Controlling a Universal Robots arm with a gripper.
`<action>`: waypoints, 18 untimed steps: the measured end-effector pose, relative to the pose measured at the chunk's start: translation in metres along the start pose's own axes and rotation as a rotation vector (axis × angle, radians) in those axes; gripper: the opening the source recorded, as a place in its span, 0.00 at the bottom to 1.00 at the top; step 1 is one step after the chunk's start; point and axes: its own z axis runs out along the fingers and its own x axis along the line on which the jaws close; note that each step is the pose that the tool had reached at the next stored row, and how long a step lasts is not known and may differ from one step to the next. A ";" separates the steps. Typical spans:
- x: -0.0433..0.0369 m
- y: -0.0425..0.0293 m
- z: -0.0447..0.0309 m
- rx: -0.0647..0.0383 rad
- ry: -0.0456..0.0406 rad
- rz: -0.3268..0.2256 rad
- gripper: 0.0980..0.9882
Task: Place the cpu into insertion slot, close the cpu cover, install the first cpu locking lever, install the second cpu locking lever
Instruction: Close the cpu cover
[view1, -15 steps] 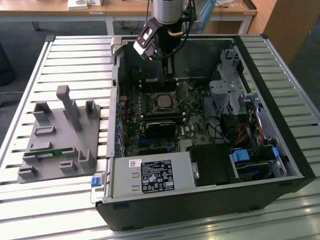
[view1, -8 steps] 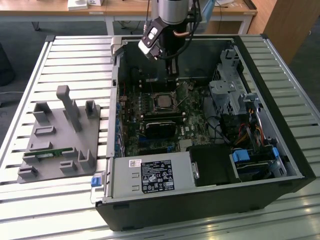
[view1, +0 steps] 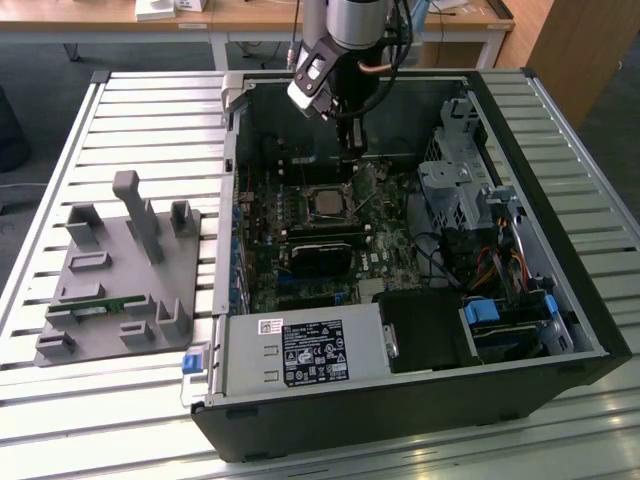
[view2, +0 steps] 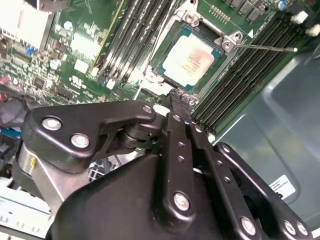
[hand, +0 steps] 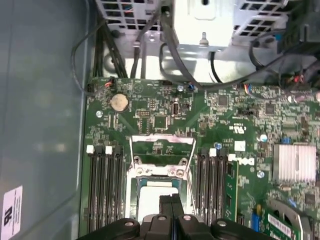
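This looks like a robotics lab or test workshop set up in an office-like room. In the exterior view, an open black desktop computer case (view1: 420, 400) lies mid-frame on a workbench of ribbed aluminium slats (view1: 150, 120). A silver-and-black robot arm (view1: 345, 40) reaches into it from top centre. A grey plastic fixture plate with upright holders (view1: 120, 270) sits at left. Light wooden desks on white legs (view1: 250, 18) line the top edge above a dark grey floor (view1: 40, 60).

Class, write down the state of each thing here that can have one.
Small square silver-grey cpu: seated in the black-rimmed insertion slot.
Thin silver-grey metal cpu cover frame: raised open.
Thin metal wire locking lever: unlatched, sticking up.
Black pincer: shut, empty, over the cpu.
Black computer case: open.
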 end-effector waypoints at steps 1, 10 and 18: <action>0.0000 0.0013 0.0002 0.000 0.0004 -0.006 0.01; 0.0005 0.0346 0.0036 0.012 -0.0002 -0.007 0.01; 0.0015 0.0470 0.0047 0.016 -0.0004 -0.007 0.01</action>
